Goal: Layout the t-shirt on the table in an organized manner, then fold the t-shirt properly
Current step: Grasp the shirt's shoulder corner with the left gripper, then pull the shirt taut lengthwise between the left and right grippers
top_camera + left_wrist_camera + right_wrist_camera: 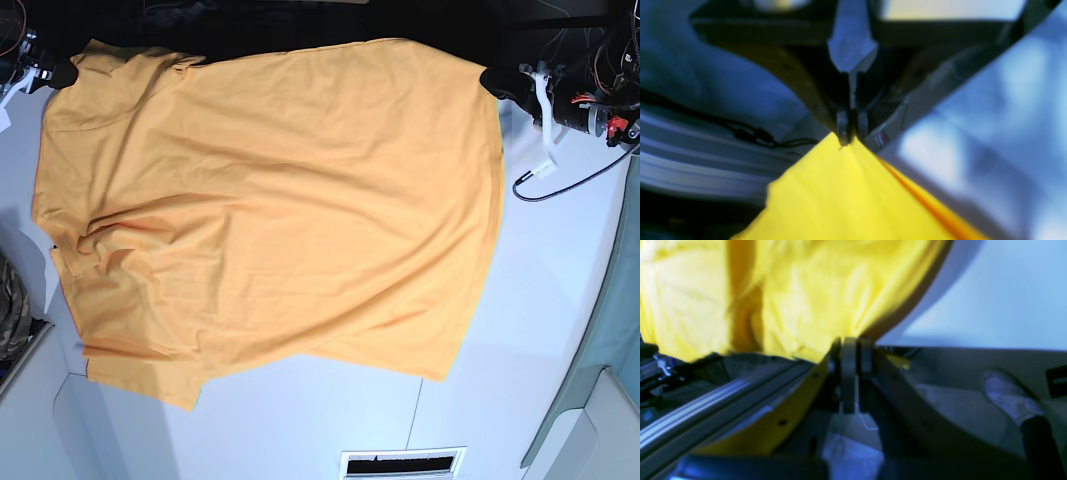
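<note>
Both hands, left hand (850, 133) and right hand (850, 350), are clamping corners of the t-shirt (270, 210). The layout step is running; next, it likely needs spreading flat over the bench (560, 300).

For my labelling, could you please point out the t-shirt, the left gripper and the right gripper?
t-shirt (270, 200), base view, middle of the cloth.
left gripper (851, 135), left wrist view, between fingertips.
right gripper (850, 346), right wrist view, between fingertips.

White vent grille (403, 464) with dark slots at the base view's lower edge, pale teal panel (608, 330) to its right, camouflage cloth (12, 305) far to its left, black cable (565, 178) above the panel, grey floor (960, 406) with a white shoe (1010, 396)
</note>
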Robot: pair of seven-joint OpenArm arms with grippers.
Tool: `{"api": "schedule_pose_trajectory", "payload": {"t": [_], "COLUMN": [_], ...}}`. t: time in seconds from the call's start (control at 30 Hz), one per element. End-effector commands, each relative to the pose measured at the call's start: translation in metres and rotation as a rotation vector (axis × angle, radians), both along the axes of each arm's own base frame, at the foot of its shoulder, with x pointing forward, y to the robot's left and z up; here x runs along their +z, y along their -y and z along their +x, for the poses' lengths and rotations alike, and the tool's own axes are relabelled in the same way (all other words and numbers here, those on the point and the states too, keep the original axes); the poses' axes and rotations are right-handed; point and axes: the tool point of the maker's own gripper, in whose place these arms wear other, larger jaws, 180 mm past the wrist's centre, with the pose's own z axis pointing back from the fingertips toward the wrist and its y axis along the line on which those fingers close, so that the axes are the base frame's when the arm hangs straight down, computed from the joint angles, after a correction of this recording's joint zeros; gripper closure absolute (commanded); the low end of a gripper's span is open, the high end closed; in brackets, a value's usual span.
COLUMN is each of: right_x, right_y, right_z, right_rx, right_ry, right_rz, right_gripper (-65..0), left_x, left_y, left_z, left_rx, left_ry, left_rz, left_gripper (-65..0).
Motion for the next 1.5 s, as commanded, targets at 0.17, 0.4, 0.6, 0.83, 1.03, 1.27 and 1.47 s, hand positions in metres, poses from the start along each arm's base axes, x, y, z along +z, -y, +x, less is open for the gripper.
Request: {"api": "schedule_pose_trajectory", "payload": {"t": [0.17,0.4,0.6,0.83,1.03,1.27,1.47], "right_x": [0.030,0.038,0.050,0.078,0.095,0.097,0.081], "right_y": [0.028,0.040,0.042,0.041,0.045,0.025,0.000], "right_z": [0.016,-0.006,-0.010,0.038,0.091,0.140,0.178], "right_rx": [-0.081,-0.088,-0.065,-0.022,-0.026,0.045,0.109], "right_ry": [0.099,0.086,0.109,0.261,0.390,0.452,0.455], "right_rz": [0.006,-0.005,-0.038,-0.093,-0.146,-0.179,-0.179], "right_gripper": [0.0,0.0,0.0,0.0,0.0,0.0,0.0], "left_x": [0.025,0.037,0.057,0.065,0.054,0.044,0.032], "left_y": [0.007,0.010,-0.004,-0.014,-0.027,-0.031,-0.051], "left_z": [0.002,0.014,0.037,0.062,0.090,0.123,0.146], "left_rx": [-0.146,-0.129,-0.045,0.036,0.080,0.161,0.239], "left_ry": [0.046,0.097,0.164,0.272,0.430,0.522,0.535], "left_rz": [0.016,-0.009,-0.028,-0.009,0.107,0.133,0.174], "left_gripper": [0.0,0.0,0.0,0.0,0.0,0.0,0.0]}}
